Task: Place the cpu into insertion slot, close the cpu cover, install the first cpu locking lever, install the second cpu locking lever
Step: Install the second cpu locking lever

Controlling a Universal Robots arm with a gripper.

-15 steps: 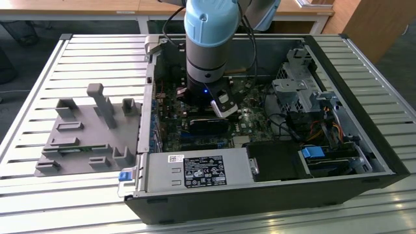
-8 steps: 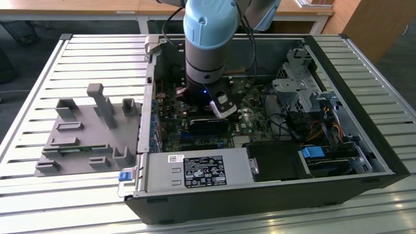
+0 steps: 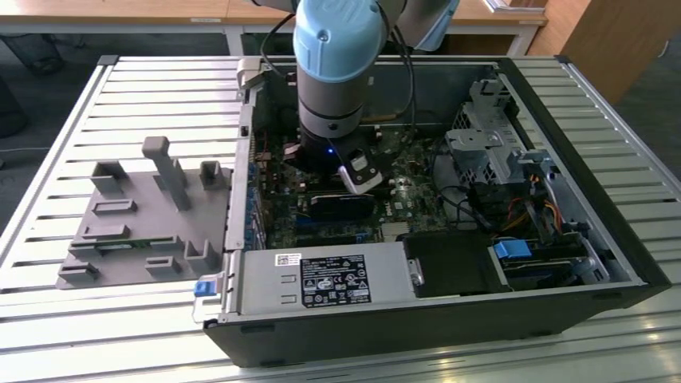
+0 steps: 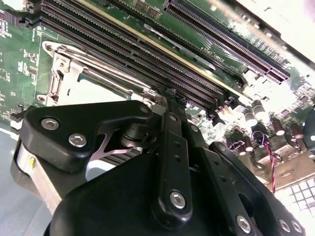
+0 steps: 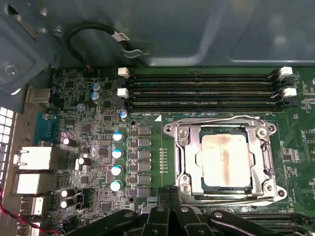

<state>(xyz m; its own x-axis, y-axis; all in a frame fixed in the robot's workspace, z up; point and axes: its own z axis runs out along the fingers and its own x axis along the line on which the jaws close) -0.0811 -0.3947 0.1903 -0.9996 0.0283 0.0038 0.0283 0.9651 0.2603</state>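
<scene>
Silvery-beige cpu (image 5: 222, 158) – silver cpu cover (image 5: 187, 157), green motherboard (image 5: 147, 162), black gripper (image 4: 170, 96)

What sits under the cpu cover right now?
Through the square opening of the closed cpu cover, the cpu shows its pale metal top, seated in the insertion slot. The frame hides the chip's edges and the socket contacts beneath.

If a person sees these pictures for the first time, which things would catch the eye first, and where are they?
Probably the pale blue and grey robot arm, reaching down into the open black computer case on the slatted metal table. In the first wrist view, the small square cpu with its pale silvery-beige top sits in the socket, with the silvery metal cpu cover frame lying around it. A grey plastic fixture lies on the table at the exterior view's left.
</scene>
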